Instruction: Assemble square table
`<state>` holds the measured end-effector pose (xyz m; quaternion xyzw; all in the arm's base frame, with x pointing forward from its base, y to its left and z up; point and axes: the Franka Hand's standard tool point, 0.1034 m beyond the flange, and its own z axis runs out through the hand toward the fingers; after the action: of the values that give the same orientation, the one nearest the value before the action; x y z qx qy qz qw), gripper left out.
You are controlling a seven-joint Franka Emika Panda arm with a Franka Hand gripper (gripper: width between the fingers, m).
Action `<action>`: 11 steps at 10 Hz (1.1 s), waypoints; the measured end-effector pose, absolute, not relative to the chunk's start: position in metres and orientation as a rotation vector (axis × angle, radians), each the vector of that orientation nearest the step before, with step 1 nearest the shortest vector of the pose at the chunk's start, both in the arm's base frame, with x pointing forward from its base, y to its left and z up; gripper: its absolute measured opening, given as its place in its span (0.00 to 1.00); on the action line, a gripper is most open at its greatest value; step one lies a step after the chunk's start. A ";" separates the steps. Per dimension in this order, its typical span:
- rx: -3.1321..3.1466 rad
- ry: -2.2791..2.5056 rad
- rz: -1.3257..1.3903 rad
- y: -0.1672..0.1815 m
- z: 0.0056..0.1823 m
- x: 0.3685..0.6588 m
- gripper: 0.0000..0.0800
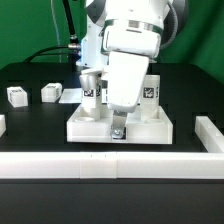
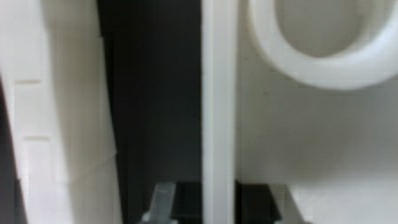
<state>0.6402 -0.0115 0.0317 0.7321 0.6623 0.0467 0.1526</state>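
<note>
The square tabletop [image 1: 135, 122] lies flat in the middle, just behind the long white wall. Two white tagged legs [image 1: 90, 93] [image 1: 150, 92] stand at its rear corners. Two more tagged legs [image 1: 17, 96] [image 1: 50, 92] lie loose at the exterior view's left. My gripper [image 1: 118, 131] reaches straight down onto the tabletop's front rim. In the wrist view the gripper [image 2: 217, 198] straddles that thin upright rim [image 2: 217, 110], with a finger [image 2: 171, 205] against it; the jaws look closed on it. A round corner socket [image 2: 329, 40] shows beside the rim.
The long white low wall [image 1: 100, 166] runs along the front and turns back at the exterior view's right [image 1: 210, 132]. It shows close beside the rim in the wrist view [image 2: 54, 120], with a narrow dark gap between them.
</note>
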 end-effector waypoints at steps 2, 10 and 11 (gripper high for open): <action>2.060 1.934 0.163 0.009 0.036 0.650 0.08; 2.064 1.919 0.191 0.045 0.037 0.691 0.08; 2.069 1.915 0.190 0.044 0.036 0.690 0.08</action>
<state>0.6898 0.0444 0.0358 0.7231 0.6693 0.0662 0.1575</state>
